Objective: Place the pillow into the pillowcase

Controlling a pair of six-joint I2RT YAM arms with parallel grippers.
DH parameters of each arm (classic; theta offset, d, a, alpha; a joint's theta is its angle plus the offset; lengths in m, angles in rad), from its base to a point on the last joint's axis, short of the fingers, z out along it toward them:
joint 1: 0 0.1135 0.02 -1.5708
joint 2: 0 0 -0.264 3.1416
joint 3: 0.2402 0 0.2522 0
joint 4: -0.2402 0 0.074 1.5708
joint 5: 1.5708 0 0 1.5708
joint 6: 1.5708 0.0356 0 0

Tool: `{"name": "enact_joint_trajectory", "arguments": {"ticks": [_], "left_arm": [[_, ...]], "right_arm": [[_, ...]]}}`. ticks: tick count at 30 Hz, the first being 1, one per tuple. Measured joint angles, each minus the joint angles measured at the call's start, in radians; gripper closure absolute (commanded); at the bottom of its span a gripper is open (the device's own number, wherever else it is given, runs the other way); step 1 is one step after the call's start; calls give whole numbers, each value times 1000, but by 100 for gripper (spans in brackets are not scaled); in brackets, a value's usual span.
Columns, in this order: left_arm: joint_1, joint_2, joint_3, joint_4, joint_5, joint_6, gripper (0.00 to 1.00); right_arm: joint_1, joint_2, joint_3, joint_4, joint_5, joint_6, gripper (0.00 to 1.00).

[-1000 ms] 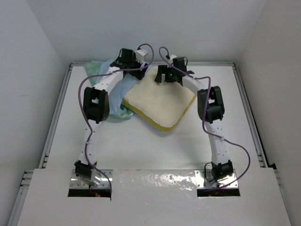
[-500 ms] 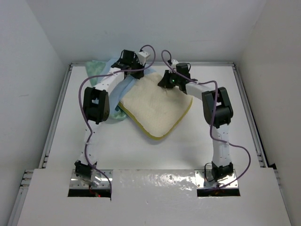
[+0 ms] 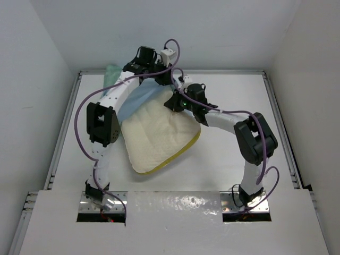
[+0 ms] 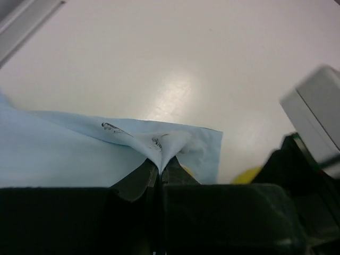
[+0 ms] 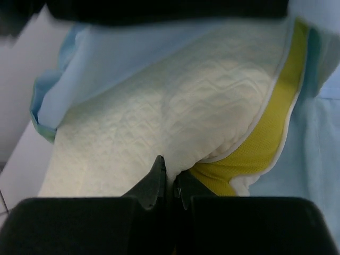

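We've got the left gripper (image 4: 159,171) pinched shut on a fold of the light-blue pillowcase (image 3: 137,99), up near the middle of the far edge. The right gripper (image 5: 170,179) is clamped on the pillow (image 3: 156,135) by its yellow band. The pillow lies mid-worktop, a bit toward the left edge.

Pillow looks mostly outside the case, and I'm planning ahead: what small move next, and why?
Probably the right gripper should push the pillow deeper into the pillowcase: the left gripper pinches the hem, and blue cloth covers only the pillow's far end.
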Motion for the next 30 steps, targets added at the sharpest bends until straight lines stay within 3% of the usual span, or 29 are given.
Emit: {"name": "enact_joint_trajectory", "arguments": {"ticks": [6,10,13,15,16,17,18,19,20,21,25,26,27,28,29,30], "left_arm": [[-83,-4,-21,-167,116,162,100],[-89,-10,-23,-260,183,397,100],[-84,-33,-42,-461,237,566,100],[-90,-45,-74,-523,233,637,76],[-93,-51,-90,-553,228,662,57],[-96,-57,-109,-583,219,685,30],[-97,-63,-127,-615,209,694,10],[-92,-68,-140,-641,199,698,1],[-85,-73,-151,-663,196,700,0],[-74,-79,-158,-674,198,703,0],[47,-159,-213,-667,229,643,1],[97,-203,-257,-617,219,598,6],[161,-262,-319,-558,190,539,23],[225,-324,-385,-501,158,480,66],[278,-381,-449,-452,117,436,83],[345,-441,-513,-413,68,404,94]], "right_arm": [[-16,-21,-113,183,179,189,100],[-3,-32,-185,202,326,304,100],[8,-36,-202,188,501,392,100],[8,-43,-199,157,592,421,100],[8,-47,-198,134,631,431,88],[5,-47,-196,117,657,431,67],[1,-47,-195,103,663,425,41],[-7,-47,-191,84,659,397,21],[-16,-47,-180,55,640,355,1],[-27,-47,-162,21,613,312,1],[-44,-69,-82,-121,485,76,1],[-41,-93,-79,-153,454,11,1],[-37,-124,-79,-187,426,-48,5],[-31,-163,-78,-227,390,-118,20],[-26,-200,-66,-274,348,-188,82],[-19,-227,-44,-319,312,-248,100]]}}
